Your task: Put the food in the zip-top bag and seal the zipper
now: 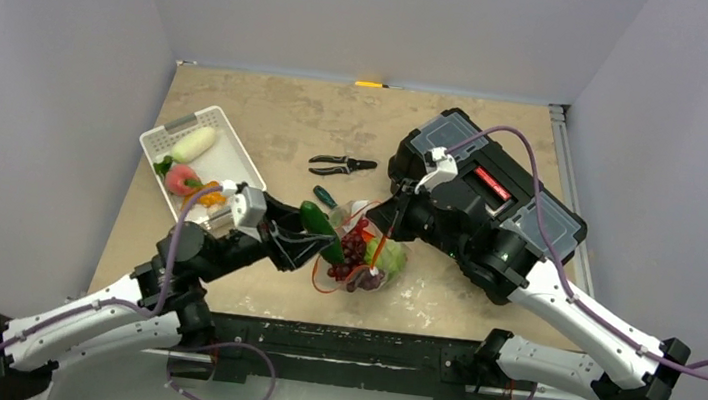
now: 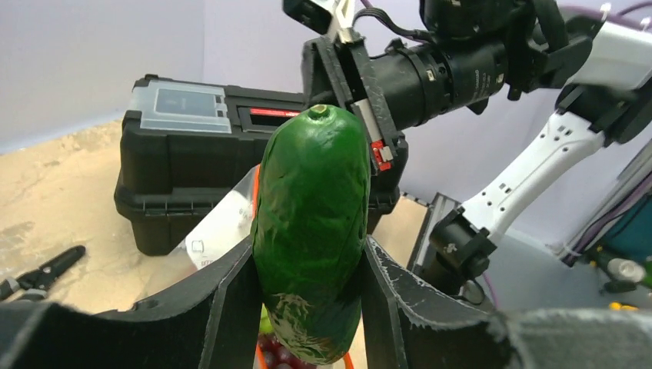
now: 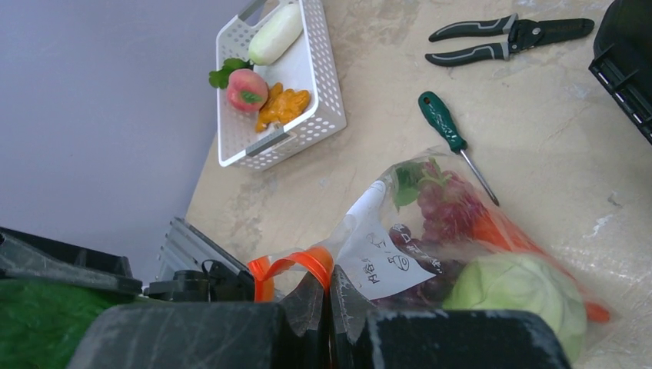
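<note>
The clear zip-top bag [image 1: 364,255] lies mid-table with grapes [image 3: 446,209], a cabbage [image 3: 513,289] and a carrot [image 3: 500,231] inside. My right gripper [image 3: 329,286] is shut on its orange-red zipper strip [image 3: 296,265] and holds the mouth up. My left gripper [image 2: 307,284] is shut on the green cucumber [image 2: 311,231], which it holds just left of and above the bag's mouth, also in the top view [image 1: 321,231]. A peach [image 3: 246,88] lies in the white basket [image 3: 323,92].
A black toolbox [image 1: 486,200] stands behind the bag at the right. Black-handled pliers [image 1: 342,165] and a green screwdriver [image 3: 444,123] lie behind the bag. The basket at the left also holds a white vegetable [image 3: 274,34] and an orange piece [image 3: 283,106].
</note>
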Tool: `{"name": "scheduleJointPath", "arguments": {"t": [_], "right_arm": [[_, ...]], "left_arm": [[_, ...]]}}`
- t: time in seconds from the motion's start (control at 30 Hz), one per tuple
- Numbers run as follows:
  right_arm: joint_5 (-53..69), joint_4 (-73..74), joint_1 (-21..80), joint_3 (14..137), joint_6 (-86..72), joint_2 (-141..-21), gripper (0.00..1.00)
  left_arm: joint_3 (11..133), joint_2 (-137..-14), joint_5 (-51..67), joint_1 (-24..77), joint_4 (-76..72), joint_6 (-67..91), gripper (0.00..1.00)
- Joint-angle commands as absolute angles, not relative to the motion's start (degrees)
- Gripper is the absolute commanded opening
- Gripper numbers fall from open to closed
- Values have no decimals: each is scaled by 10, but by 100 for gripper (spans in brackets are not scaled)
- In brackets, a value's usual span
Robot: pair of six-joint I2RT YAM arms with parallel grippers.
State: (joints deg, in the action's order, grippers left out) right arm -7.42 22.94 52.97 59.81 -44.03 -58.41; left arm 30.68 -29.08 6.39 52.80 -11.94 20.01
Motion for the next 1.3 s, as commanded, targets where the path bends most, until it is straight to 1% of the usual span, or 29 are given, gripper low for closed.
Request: {"name": "scheduleJointPath", "arguments": {"t": [0.0,0.1,0.17,0.3,0.4,0.43,0.53,0.67,0.7,0.77,0.83,0.9,0.93,0.97,1.0,1.03,1.07,1.17,1.27], "right_arm": [[-60,159,528,602,-456,-551,0],[-64,159,528,599,-458,-538,0],[-66,160,528,597,-458,-530,0],[-65,160,528,595,-458,-523,0],[-59,156,528,593,-457,-521,0],[-56,154,528,591,-457,-521,0],[-51,150,528,584,-458,-519,0],[-51,148,528,578,-458,-514,0],[-50,148,528,577,-458,-514,0],[-51,150,528,578,-457,-512,0],[-51,151,529,577,-456,-509,0],[-52,151,528,577,-456,-508,0],[-52,151,528,577,-457,-507,0],[-52,151,528,577,-457,-507,0],[-51,152,528,577,-456,-507,0],[-51,152,528,577,-455,-508,0],[-51,152,528,577,-456,-508,0],[-50,153,528,579,-454,-509,0],[-51,156,528,583,-450,-512,0]], "left_arm": [[314,-340,-111,640,-185,66,4],[306,-390,-208,712,-254,5,5],[290,-420,-245,745,-331,-39,6],[265,-497,-279,774,-443,-125,8],[246,-546,-292,779,-522,-197,8],[242,-556,-298,779,-539,-213,10],[243,-572,-301,777,-536,-260,13],[251,-589,-300,767,-512,-282,19],[253,-590,-290,759,-499,-271,21],[259,-579,-260,738,-451,-240,22],[252,-568,-236,723,-434,-214,25],[247,-566,-224,715,-427,-206,30],[247,-566,-215,713,-420,-203,35],[248,-564,-201,708,-407,-191,42],[251,-556,-184,700,-388,-175,62],[256,-540,-168,691,-355,-155,86],[262,-529,-150,680,-330,-129,95],[311,-493,-116,659,-185,-68,100],[384,-472,-116,650,-30,13,100]]}}
